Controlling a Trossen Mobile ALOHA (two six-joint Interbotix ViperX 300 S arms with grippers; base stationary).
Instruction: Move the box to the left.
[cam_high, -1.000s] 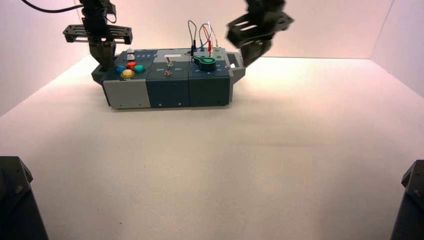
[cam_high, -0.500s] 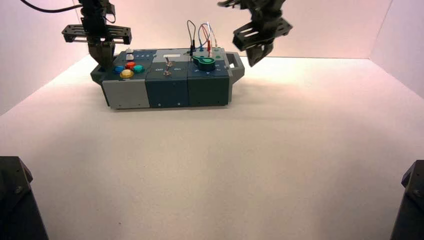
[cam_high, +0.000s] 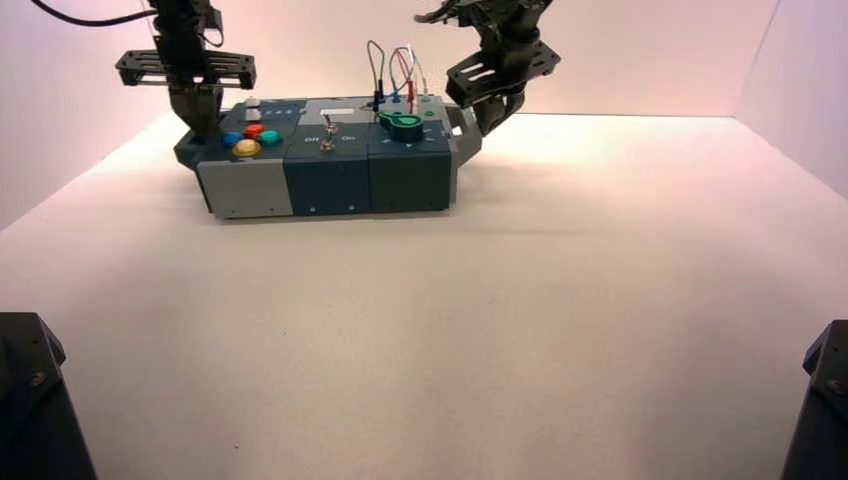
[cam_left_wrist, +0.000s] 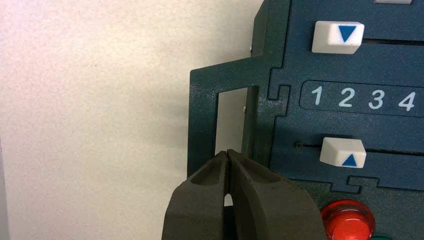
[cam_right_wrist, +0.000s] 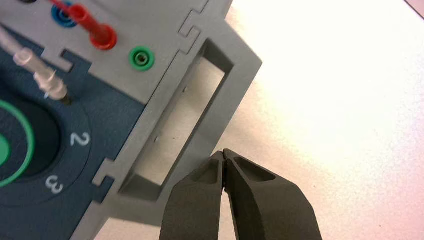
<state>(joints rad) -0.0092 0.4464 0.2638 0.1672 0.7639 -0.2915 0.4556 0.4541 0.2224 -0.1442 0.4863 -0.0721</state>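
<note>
Pale worktop (cam_high: 420, 320) under pinkish walls, and the box (cam_high: 330, 170) sits toward its far left. Left hand (cam_left_wrist: 228, 152), closed tight, is at the box's dark left handle (cam_left_wrist: 201, 117); right hand (cam_right_wrist: 223, 152), also pinched shut, is by its grey right handle (cam_right_wrist: 220, 115). Looks rigid and fairly heavy to me; I'd use the 2 handles, sparing the loose wires (cam_high: 400, 75)

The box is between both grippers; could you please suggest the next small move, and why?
Probably ease the right gripper leftward against the grey end handle: its closed fingers sit at that handle's outer side, where pushing should send the box left.
</note>
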